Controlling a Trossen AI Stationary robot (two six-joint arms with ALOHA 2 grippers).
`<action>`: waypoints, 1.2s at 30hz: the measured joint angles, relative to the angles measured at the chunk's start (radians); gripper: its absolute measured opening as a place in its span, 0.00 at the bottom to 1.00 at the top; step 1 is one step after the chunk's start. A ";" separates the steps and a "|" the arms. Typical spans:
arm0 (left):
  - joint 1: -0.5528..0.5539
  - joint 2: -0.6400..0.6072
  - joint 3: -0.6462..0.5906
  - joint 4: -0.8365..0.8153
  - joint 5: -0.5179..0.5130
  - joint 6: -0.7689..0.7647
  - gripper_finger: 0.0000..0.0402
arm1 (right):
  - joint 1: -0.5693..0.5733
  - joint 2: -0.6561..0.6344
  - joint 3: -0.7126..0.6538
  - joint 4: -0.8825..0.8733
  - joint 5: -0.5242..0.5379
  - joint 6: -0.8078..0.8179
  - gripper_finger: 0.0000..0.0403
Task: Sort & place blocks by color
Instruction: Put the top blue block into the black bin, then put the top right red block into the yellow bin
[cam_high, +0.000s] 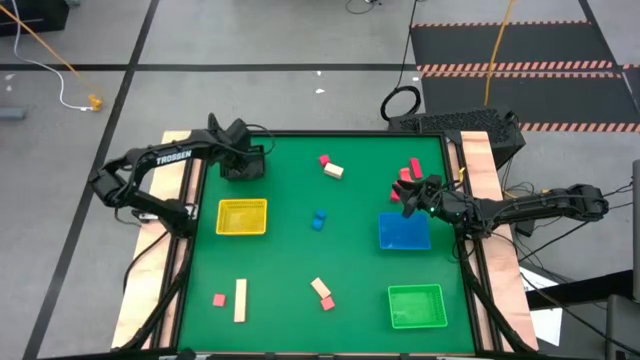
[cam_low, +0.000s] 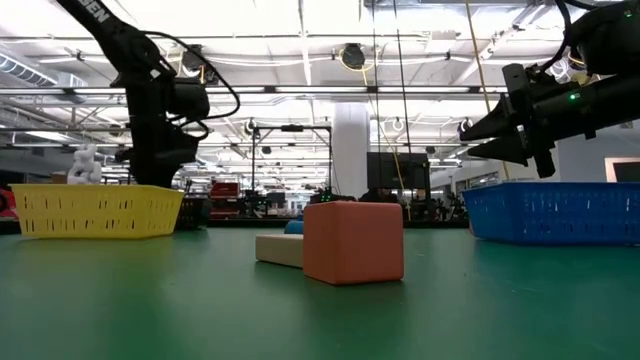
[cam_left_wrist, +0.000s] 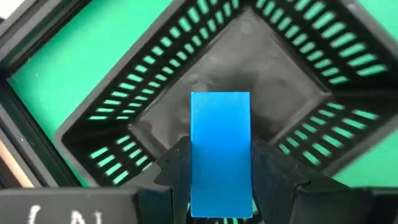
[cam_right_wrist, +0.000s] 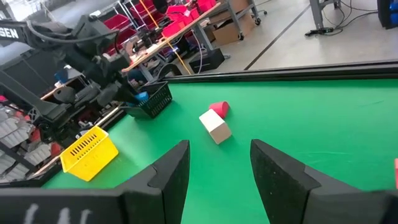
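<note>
My left gripper stands over the black wire basket at the table's far left and is shut on a blue bar. My right gripper is open and holds nothing. It hovers near the table's right side, beside red blocks and just beyond the blue tray. Two blue blocks lie at the table's middle. A red block and a tan block sit on the far part. More red and tan blocks lie near the front. My left gripper pinches the blue bar by its two long sides, one finger on each. The fingers point down from above and lie along the bar, whose free end sticks out past the fingertips. The bar is lifted clear over the basket's floor.
The yellow tray lies at the left, in front of the basket. The green tray is at the near right. A red block and a tan one stand close before the low camera. Open green mat lies between the trays.
</note>
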 joint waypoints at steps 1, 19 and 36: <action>0.003 0.000 -0.001 0.002 -0.001 -0.014 0.34 | 0.000 0.000 0.000 0.006 0.001 0.004 0.40; 0.004 0.000 -0.001 0.034 -0.026 -0.258 0.49 | 0.000 0.000 0.000 0.329 0.030 -0.033 0.40; 0.001 0.000 0.208 -0.139 -0.025 -0.233 0.51 | -0.041 0.000 0.039 0.487 0.038 0.088 0.40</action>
